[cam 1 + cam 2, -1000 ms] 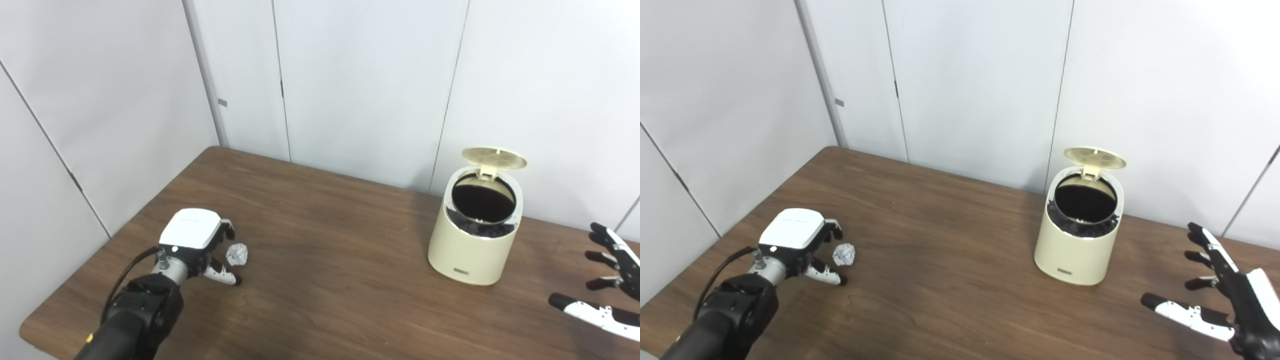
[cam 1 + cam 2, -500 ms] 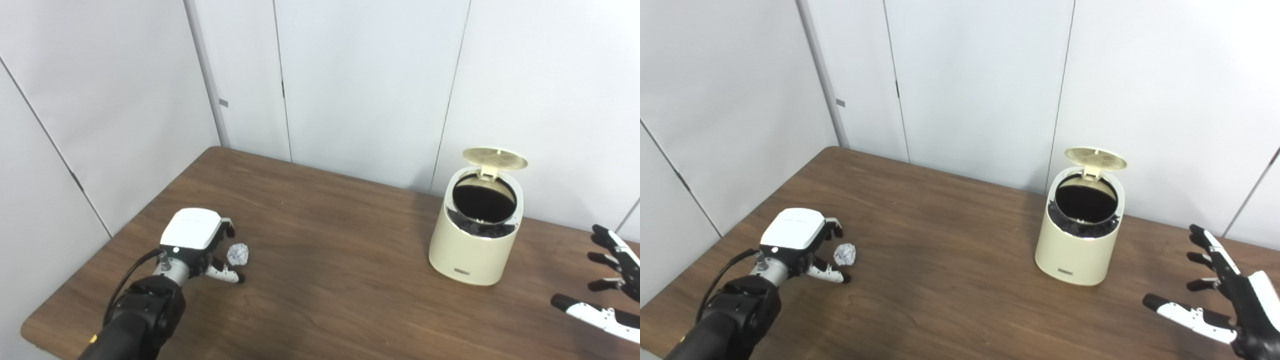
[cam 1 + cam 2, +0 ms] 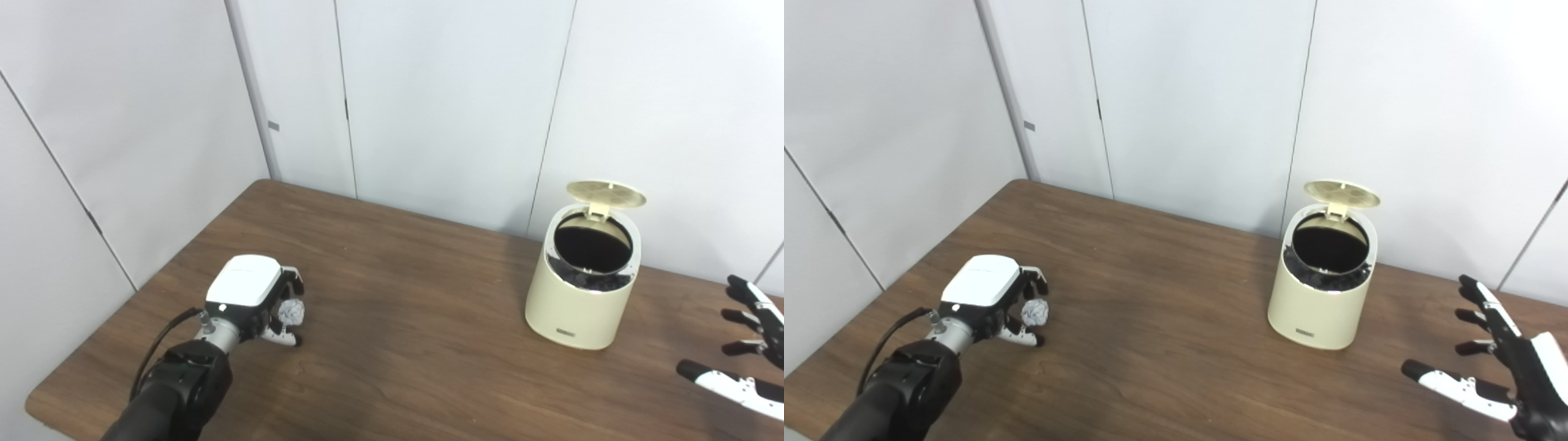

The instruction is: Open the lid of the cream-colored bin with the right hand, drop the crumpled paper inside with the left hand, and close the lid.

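**Left hand cupped around the paper, bin lid raised**

While the small crumpled white paper ball (image 3: pixel 292 312) lies on the brown wooden table (image 3: pixel 404 318), the left hand (image 3: pixel 254 300) curls partly around it, grip uncertain. Well apart to the right, the cream-colored round bin (image 3: pixel 582 288) stands with its hinged lid (image 3: pixel 606 193) up; its dark front label is unreadable. The right hand (image 3: pixel 1500 367) hovers, fingers spread, empty.

From my station I count one cream-colored bin (image 3: pixel 580 288), with one lid (image 3: pixel 606 192) (tipped up at the back). There is one crumpled paper ball (image 3: pixel 292 312), one wooden table (image 3: pixel 404 306), and two robot hands: one left hand (image 3: pixel 254 299) and one right hand (image 3: pixel 1507 361).
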`<state>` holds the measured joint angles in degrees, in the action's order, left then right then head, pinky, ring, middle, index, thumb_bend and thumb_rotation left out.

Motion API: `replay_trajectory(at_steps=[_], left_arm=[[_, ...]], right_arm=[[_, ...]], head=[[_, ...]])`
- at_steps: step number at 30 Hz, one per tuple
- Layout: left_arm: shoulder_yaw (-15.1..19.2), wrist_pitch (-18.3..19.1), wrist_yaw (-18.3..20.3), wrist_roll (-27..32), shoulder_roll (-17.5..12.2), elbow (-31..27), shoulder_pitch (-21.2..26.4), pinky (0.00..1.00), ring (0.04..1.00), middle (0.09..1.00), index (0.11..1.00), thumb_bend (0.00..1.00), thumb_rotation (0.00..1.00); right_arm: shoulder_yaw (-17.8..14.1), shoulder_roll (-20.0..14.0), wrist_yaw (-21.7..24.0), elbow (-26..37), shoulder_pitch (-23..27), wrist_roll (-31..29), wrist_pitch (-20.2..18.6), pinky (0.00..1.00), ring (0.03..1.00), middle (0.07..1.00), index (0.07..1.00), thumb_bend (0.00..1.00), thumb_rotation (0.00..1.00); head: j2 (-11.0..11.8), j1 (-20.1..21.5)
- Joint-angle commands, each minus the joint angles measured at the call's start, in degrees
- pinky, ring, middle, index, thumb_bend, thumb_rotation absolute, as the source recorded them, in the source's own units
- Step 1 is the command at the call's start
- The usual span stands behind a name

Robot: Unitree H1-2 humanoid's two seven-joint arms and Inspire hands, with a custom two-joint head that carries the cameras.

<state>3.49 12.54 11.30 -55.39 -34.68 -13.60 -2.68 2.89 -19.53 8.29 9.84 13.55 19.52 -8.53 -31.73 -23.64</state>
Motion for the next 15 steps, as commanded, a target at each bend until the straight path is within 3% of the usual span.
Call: replay_trajectory(at_steps=[1, 2, 4, 9, 11, 15], left_arm=[[-1.4, 0.0, 0.5, -0.2, -0.4, 1.7, 0.5, 0.4, 0.521, 0.575, 0.616, 0.78, 0.07], [-1.5, 0.1, 0.5, -0.3, -0.5, 1.9, 0.5, 0.4, 0.512, 0.563, 0.544, 0.63, 0.06], [-1.9, 0.0, -0.1, -0.5, -0.5, 2.8, 0.6, 0.38, 0.49, 0.483, 0.531, 0.55, 0.02], [-3.0, -0.1, -1.7, -1.8, -1.2, 4.5, 0.8, 0.3, 0.395, 0.419, 0.522, 0.52, 0.0], [-3.2, -0.1, -2.1, -2.0, -1.5, 5.0, 0.9, 0.3, 0.394, 0.468, 0.496, 0.53, 0.0], [-3.5, 0.6, -1.8, -2.8, -2.0, 4.3, 0.8, 0.28, 0.391, 0.42, 0.518, 0.52, 0.0]], right_arm=[[-0.9, -1.1, -0.3, 2.1, 1.5, -0.5, 2.0, 0.63, 0.848, 0.924, 0.934, 0.87, 0.51], [-0.9, -1.2, -0.3, 2.1, 1.5, -0.5, 2.0, 0.64, 0.85, 0.925, 0.934, 0.88, 0.52], [-0.9, -1.3, -0.3, 2.2, 1.4, -0.4, 2.0, 0.63, 0.845, 0.924, 0.934, 0.88, 0.53], [-0.9, -1.5, -0.2, 2.4, 1.3, -0.2, 2.0, 0.6, 0.833, 0.921, 0.935, 0.87, 0.55], [-1.0, -1.5, -0.2, 2.3, 1.4, -0.2, 1.9, 0.58, 0.828, 0.918, 0.935, 0.88, 0.56], [-1.0, -1.3, -0.1, 2.8, 1.4, -0.3, 1.4, 0.58, 0.824, 0.915, 0.928, 0.87, 0.54]], head=[[-0.1, 0.1], [-0.1, 0.1], [-0.1, 0.1], [-0.3, 0.2], [-0.3, 0.2], [-0.3, 0.2]])
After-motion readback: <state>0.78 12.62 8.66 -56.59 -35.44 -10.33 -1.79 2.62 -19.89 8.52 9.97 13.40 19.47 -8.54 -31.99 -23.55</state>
